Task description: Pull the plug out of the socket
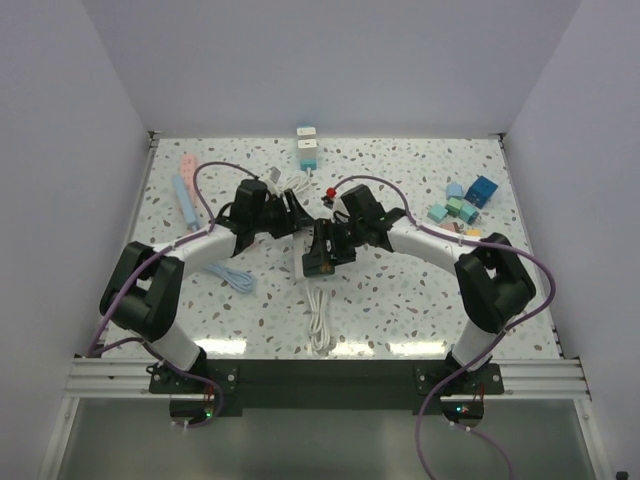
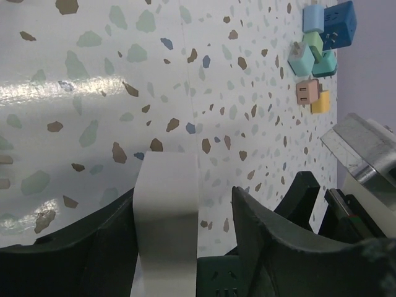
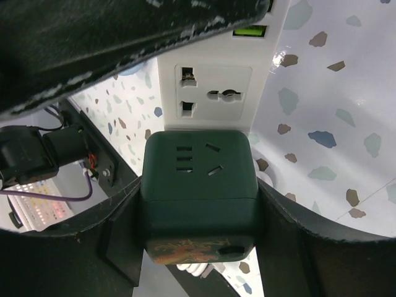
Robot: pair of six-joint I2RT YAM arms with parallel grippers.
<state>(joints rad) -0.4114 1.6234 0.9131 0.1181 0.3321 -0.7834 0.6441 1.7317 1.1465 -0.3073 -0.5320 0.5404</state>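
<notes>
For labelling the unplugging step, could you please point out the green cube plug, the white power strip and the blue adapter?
green cube plug (image 3: 199,179): right wrist view, its slotted face.
white power strip (image 3: 205,83): right wrist view, its socket panel.
blue adapter (image 2: 339,23): left wrist view, its slotted face.

A robot lab bench. Plain white walls (image 1: 60,120) box in a speckled tabletop (image 1: 400,310). A left arm (image 1: 190,255) and right arm (image 1: 440,250) stand on an aluminium rail (image 1: 320,376) along the bottom edge, trailing purple cables (image 1: 549,283). Coloured adapters (image 1: 465,205) sit grouped at upper right.
</notes>
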